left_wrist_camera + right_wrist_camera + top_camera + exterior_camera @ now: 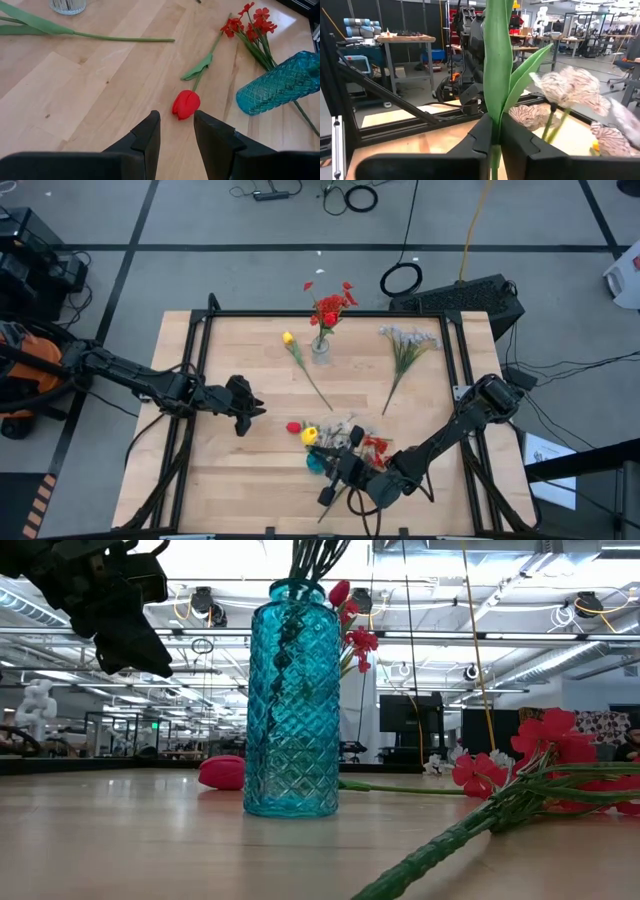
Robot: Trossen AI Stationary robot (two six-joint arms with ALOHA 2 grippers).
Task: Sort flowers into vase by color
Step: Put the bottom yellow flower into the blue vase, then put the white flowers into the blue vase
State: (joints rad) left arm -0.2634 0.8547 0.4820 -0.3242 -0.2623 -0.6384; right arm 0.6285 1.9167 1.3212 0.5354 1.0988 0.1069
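Wooden worktop (250, 470) carries a blue vase (292, 700) near its front edge, with loose flowers (400, 350) lying around. Right hand (493, 131) pinches a green stem (496, 65) beside pale blooms. Left hand (176, 131) hovers part open over a red tulip (186, 104), holding nothing.

In the low view the blue vase (291, 700) hides the lower stalks inside it, and their tops run off at twelve o'clock. The clear vase (67, 5) is cut by the left wrist picture's edge. In the right wrist view the pale blooms (570, 90) are blurred, and a green stalk (496, 75) leaves the frame at twelve.
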